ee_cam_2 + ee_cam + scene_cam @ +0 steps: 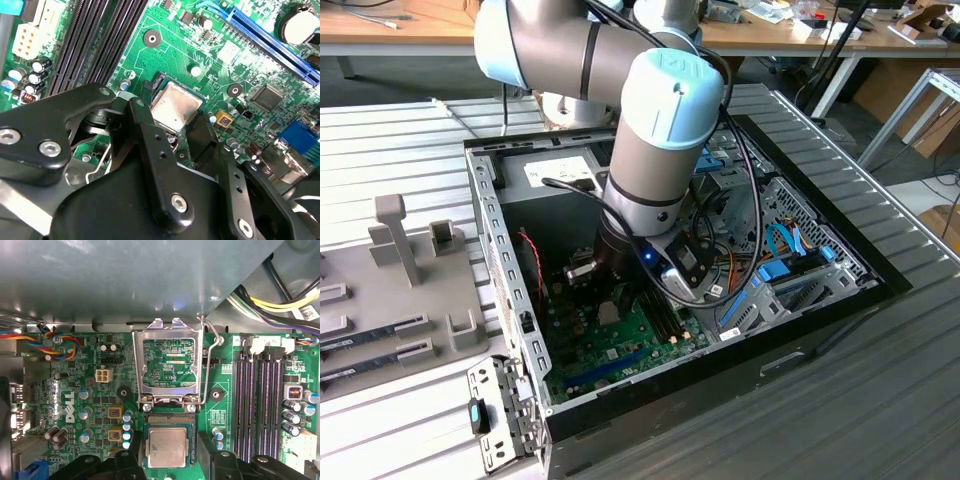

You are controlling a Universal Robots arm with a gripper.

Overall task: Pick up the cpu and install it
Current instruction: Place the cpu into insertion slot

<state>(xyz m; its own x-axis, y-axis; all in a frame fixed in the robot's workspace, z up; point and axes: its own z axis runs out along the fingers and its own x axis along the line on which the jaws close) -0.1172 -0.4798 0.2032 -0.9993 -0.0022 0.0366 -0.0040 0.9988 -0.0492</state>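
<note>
My fingers straddle the cpu, spread at its two opposite edges, not gripping it. The load plate stands hinged open, leaving the motherboard socket accessible.

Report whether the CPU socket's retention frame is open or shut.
Open. In the first wrist view the metal retention frame stands swung up off the socket, lever raised, with the cpu uncovered below it.

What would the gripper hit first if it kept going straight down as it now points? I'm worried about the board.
Most likely the cpu, which lies between the fingers over the socket on the motherboard. Whether the cpu is already seated, or how far above it the gripper stands, is unclear.
</note>
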